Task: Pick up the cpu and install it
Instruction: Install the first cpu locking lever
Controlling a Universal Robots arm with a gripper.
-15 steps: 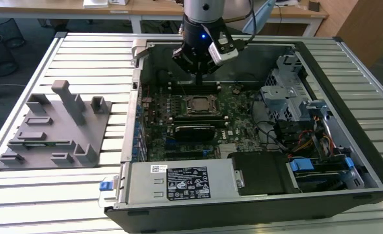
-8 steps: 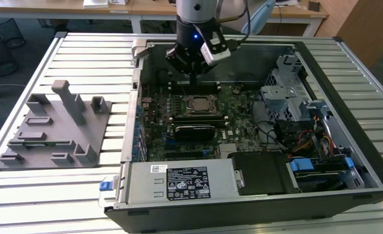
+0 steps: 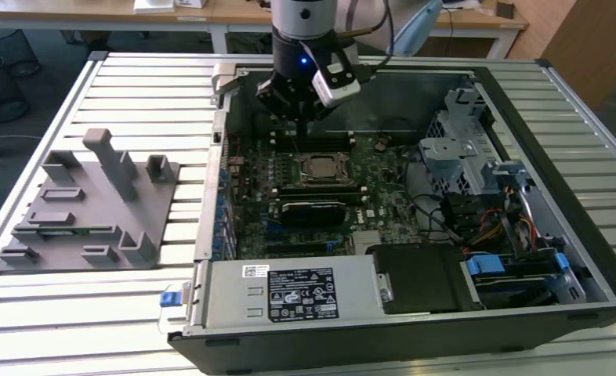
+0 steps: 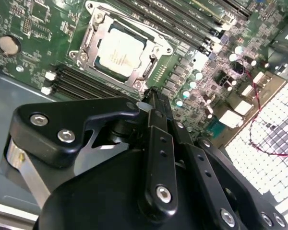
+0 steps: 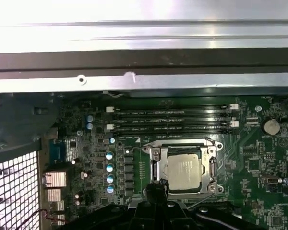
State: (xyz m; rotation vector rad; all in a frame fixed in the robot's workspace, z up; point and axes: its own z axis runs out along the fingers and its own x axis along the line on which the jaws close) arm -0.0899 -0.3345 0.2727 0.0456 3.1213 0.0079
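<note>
Sitting in the motherboard socket (image 5: 184, 170), the cpu (image 5: 184, 172); tool (image 4: 151, 98) pressed together, empty, above the board

Open room above the cpu (image 5: 184, 173); memory slots (image 5: 173, 120) beside.

counter (image 3: 99, 313): carries the computer case and the fixture tray
computer case (image 3: 590, 196): lies open on the counter, at the exterior view's right
fixture tray (image 3: 88, 211): on the counter, at the exterior view's left, just beside the case
motherboard (image 3: 382, 176): flat inside the case
socket (image 3: 319, 168): on the motherboard, about mid-board
cpu (image 4: 119, 52): sits in the socket, inside the frame
memory slots (image 5: 173, 122): on the motherboard just beside the socket
power supply (image 3: 292, 294): in the case, nearest the exterior view's bottom edge
drive cage (image 3: 460, 153): in the case, at the exterior view's right of the motherboard
gripper (image 3: 299, 117): over the motherboard, above the memory slots, apart from the cpu
</note>
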